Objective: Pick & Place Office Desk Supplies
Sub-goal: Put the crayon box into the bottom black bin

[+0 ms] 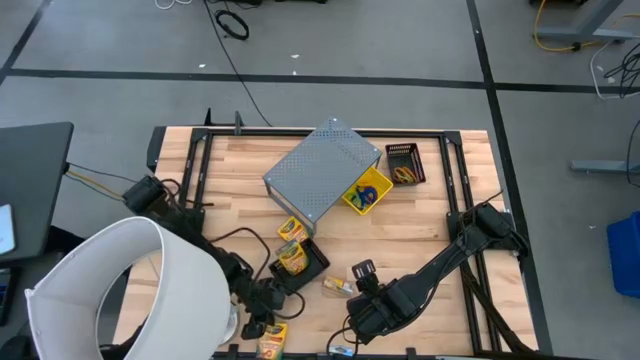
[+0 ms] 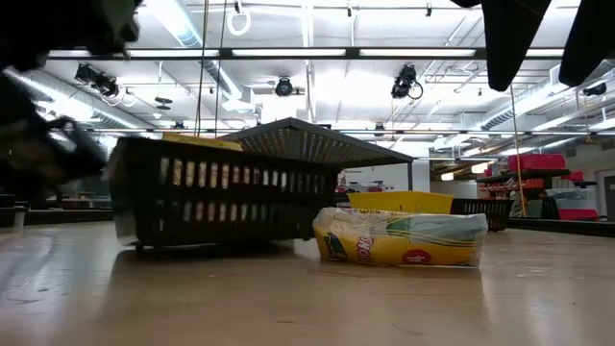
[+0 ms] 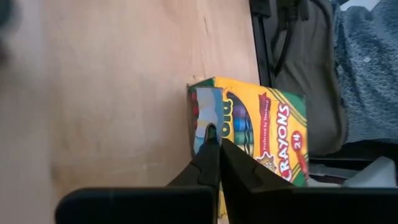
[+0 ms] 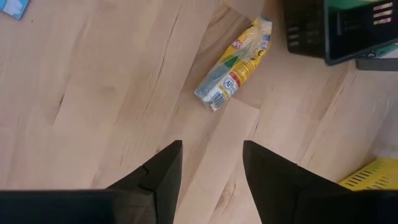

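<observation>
A yellow-and-green crayon box (image 3: 261, 134) lies at the table's near edge (image 1: 272, 340), with my left gripper (image 3: 211, 140) shut at its end, beside the big white cylinder (image 1: 130, 290). One more crayon box sits in a black tray (image 1: 312, 265), and another just beyond it. A small multicoloured packet (image 4: 233, 65) lies flat on the wood (image 1: 337, 286). My right gripper (image 4: 211, 155) hovers open above the table, just right of the packet (image 2: 404, 238), touching nothing. My left gripper has its two fingertips closed together on the pale end flap (image 3: 204, 121) of the crayon box, only at their free ends. The fingers slant down at the box's end and lie across its width. Whether the box still rests on the table cannot be told.
A grey metal box (image 1: 322, 172) stands at mid-table with a yellow bin (image 1: 367, 190) and a small black bin (image 1: 405, 163) beside it. A blue scrap (image 4: 12, 7) lies near the front edge. Black frame rails (image 1: 455, 190) run along the table's sides.
</observation>
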### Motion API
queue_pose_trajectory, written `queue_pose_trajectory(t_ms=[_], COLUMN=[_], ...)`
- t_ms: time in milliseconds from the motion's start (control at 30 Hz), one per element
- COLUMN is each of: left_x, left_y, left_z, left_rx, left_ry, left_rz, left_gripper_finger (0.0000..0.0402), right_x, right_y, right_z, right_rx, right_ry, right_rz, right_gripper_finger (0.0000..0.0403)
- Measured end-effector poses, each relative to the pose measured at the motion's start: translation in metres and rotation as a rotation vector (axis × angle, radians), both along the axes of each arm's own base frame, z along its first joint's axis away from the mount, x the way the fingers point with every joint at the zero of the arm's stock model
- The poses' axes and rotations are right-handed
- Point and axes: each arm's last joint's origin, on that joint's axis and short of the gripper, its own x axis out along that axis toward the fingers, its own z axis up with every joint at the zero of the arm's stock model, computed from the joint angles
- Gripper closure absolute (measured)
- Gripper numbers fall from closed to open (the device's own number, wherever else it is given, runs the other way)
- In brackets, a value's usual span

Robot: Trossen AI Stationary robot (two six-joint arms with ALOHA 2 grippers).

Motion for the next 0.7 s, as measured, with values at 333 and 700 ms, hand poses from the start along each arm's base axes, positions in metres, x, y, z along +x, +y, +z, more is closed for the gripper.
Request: queue_pose_trajectory(t_ms=[333, 700], left_x=[0.001, 0.002], left_y=[0.001, 0.002], left_z=[0.025, 0.042], left_rx=[0.083, 0.095], left_ry=[-0.035, -0.099], left_rz=[-0.012, 0.002], left_gripper_finger=[0.0399, 0.0399], right_x=[0.001, 0.002], right_y=[0.001, 0.001], right_z=[0.0, 0.0], right_rx=[0.006, 0.012], right_ry=[-0.01, -0.025], right_rz=[-0.003, -0.02], right_gripper_finger=[0.0227, 0.0227])
